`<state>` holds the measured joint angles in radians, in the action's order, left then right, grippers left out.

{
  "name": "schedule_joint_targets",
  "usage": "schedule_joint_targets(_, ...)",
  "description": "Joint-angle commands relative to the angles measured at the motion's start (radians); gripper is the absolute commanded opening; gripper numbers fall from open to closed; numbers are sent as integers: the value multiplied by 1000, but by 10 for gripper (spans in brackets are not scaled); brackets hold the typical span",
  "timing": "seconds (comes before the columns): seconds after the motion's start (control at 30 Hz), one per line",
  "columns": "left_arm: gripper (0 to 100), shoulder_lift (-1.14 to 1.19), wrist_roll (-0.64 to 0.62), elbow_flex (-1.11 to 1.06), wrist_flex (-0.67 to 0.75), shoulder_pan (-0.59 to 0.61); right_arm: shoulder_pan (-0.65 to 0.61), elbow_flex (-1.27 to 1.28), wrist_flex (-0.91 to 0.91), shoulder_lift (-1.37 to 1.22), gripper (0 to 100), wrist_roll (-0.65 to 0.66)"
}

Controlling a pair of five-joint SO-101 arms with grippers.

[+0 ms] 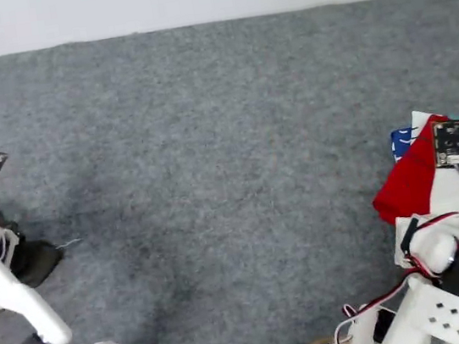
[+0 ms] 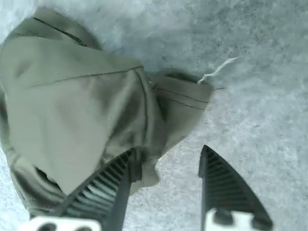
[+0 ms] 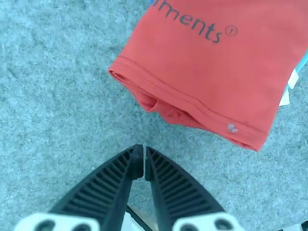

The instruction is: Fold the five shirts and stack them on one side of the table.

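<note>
A crumpled olive shirt [image 2: 72, 110] lies on the grey carpeted table; from above it is a dark bundle [image 1: 35, 261] at the left edge, beside the left arm [image 1: 8, 297]. My left gripper [image 2: 166, 161] is open just over the shirt's edge, one finger [image 2: 113, 185] on the cloth and the other over bare carpet. A folded red shirt [image 3: 211, 72] lies ahead of my right gripper [image 3: 141, 156], which is shut on nothing above the carpet. In the high view the red shirt [image 1: 409, 185] tops a pile at the right edge, with a blue shirt [image 1: 401, 142] under it.
A loose white thread [image 2: 219, 70] lies on the carpet by the olive shirt. The right arm [image 1: 450, 278] covers part of the pile. Grey carpet [image 1: 227, 155] spans the table's middle and back. A pale wall runs along the far edge.
</note>
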<state>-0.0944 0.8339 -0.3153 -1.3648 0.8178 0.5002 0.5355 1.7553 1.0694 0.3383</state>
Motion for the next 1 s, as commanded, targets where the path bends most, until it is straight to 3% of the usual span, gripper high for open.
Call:
schedule_joint_targets(0.0, 203, 25, 15, 47, 49, 26, -5, -6, 39, 7, 18, 9)
schedule_joint_targets(0.27, 188, 75, 11, 39, 129, 29, -5, -5, 39, 5, 18, 9)
schedule_joint_targets(0.5, 23, 133, 12, 33, 170, 25, -5, -5, 39, 5, 16, 9)
schedule_joint_targets(0.6, 15, 137, 12, 42, 172, 25, -5, -5, 39, 5, 16, 9)
schedule_joint_targets(0.77, 15, 17, -32, 79, 169, 0, -5, -5, 39, 5, 16, 8)
schedule_joint_targets(0.97, 15, -232, -132, 137, 169, -152, -8, -5, 39, 4, 17, 5)
